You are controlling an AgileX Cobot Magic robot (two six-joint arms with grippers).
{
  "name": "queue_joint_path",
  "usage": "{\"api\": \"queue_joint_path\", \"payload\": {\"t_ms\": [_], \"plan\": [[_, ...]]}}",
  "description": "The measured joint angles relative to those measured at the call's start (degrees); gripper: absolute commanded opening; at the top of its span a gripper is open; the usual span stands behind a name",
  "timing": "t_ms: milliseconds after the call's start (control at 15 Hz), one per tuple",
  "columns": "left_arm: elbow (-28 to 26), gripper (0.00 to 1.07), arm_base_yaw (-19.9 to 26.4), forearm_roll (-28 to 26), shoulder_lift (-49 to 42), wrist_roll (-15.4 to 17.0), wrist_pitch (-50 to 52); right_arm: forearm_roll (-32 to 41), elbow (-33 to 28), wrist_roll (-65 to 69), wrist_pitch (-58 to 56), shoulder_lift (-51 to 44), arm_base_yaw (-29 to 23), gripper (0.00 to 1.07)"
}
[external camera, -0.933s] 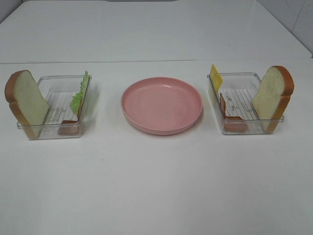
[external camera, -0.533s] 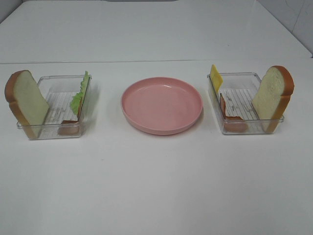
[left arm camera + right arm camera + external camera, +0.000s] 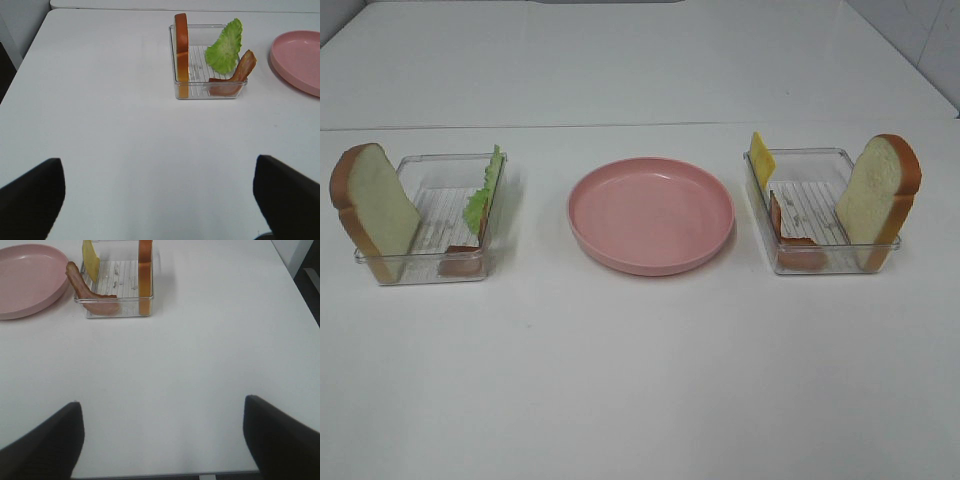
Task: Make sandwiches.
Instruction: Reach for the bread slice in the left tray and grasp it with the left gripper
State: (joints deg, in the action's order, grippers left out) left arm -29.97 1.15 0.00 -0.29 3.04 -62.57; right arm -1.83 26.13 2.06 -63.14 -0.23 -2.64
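White tabletop (image 3: 640, 380) fills the high view, with a pink plate (image 3: 650, 213) at its middle and a clear tray on either side, each apart from it. In the left tray (image 3: 440, 158) the left bread slice (image 3: 375, 205) leans upright at the outer end, a lettuce leaf (image 3: 485, 195) stands against the plate-side wall, and the left bacon strip (image 3: 460, 262) curls at the near corner. In the right tray (image 3: 810, 152) a cheese slice (image 3: 761, 158) stands at the plate-side wall, the right bacon strip (image 3: 790, 240) sits just in front of it, and the right bread slice (image 3: 875, 195) stands at the outer end. Grey marks on both tray floors are too blurred to read. From the left wrist, the left gripper (image 3: 159, 172) hovers over the tabletop, jaws spread wide around nothing, with the left tray well ahead. From the right wrist, the right gripper (image 3: 161, 407) hangs likewise wide and unladen, well short of the right tray.
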Motion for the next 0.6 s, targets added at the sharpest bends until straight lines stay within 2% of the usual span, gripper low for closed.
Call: {"api": "queue_joint_path", "payload": {"t_ms": [133, 400, 467, 600], "plan": [[-0.3, 0.94, 0.0, 0.0, 0.7, 0.0, 1.0, 0.0, 0.0, 0.0, 0.0, 0.0, 0.0, 0.85], [-3.4, 0.94, 0.0, 0.0, 10.3, 0.0, 8.0, 0.0, 0.0, 0.0, 0.0, 0.0, 0.0, 0.85], [-4.1, 0.94, 0.0, 0.0, 17.8, 0.1, 13.1, 0.0, 0.0, 0.0, 0.0, 0.0, 0.0, 0.85], [-4.5, 0.94, 0.0, 0.0, 23.4, 0.2, 16.1, 0.0, 0.0, 0.0, 0.0, 0.0, 0.0, 0.85]]}}
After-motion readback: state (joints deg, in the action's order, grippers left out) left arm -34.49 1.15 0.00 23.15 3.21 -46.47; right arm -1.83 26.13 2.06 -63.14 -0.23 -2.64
